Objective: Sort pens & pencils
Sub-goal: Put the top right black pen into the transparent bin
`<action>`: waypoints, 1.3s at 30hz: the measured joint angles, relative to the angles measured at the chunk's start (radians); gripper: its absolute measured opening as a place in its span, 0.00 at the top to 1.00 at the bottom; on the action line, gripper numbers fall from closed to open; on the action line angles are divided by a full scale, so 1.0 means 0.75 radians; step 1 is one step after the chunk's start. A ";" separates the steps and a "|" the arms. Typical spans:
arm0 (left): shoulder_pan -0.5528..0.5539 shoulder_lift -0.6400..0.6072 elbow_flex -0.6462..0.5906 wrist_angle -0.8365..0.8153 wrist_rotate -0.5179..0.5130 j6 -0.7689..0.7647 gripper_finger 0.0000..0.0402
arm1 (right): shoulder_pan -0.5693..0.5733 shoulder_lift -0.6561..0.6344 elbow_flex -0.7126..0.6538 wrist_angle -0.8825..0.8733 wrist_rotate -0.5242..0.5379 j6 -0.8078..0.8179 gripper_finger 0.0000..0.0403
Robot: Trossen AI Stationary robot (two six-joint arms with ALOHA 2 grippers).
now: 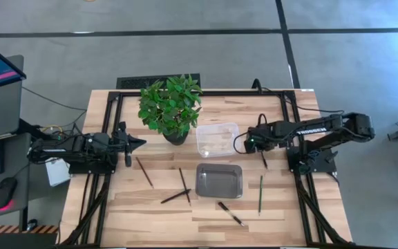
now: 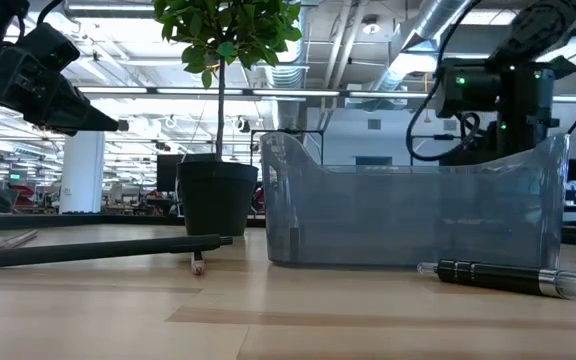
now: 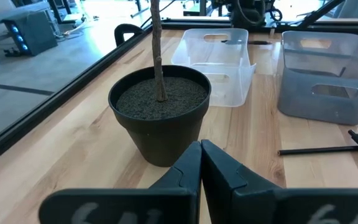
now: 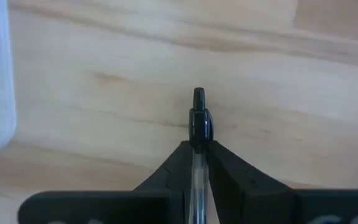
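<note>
The right gripper (image 4: 194, 155) is clamped on a black pen (image 4: 198, 118) just right of the clear bin (image 1: 217, 137), apparently above the table (image 1: 282, 207). The left gripper (image 3: 201, 163), fingers pressed together, waits left of that bin, beyond the plant pot (image 3: 160, 112). Other pencils (image 1: 184, 185) lie in front of it.

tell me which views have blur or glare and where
Low view: bright ceiling lights wash out the room behind, and the near pen on the table is soft. Right wrist view: the right pincer shut on a pen is fairly sharp, its base smeared. Left wrist view: the left pincer is blurred, the plant pot crisp. High view: even light.
</note>
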 joint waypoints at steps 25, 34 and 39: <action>0.000 0.000 0.000 0.000 -0.001 0.000 1.00 | -0.001 -0.007 0.558 -0.213 0.306 -0.408 0.84; 0.000 0.000 -0.001 0.000 -0.001 0.000 1.00 | 0.003 0.021 0.618 0.327 0.299 -1.005 0.84; 0.000 0.000 -0.001 0.000 -0.002 0.000 1.00 | -0.001 0.116 0.618 0.474 0.072 -1.299 0.84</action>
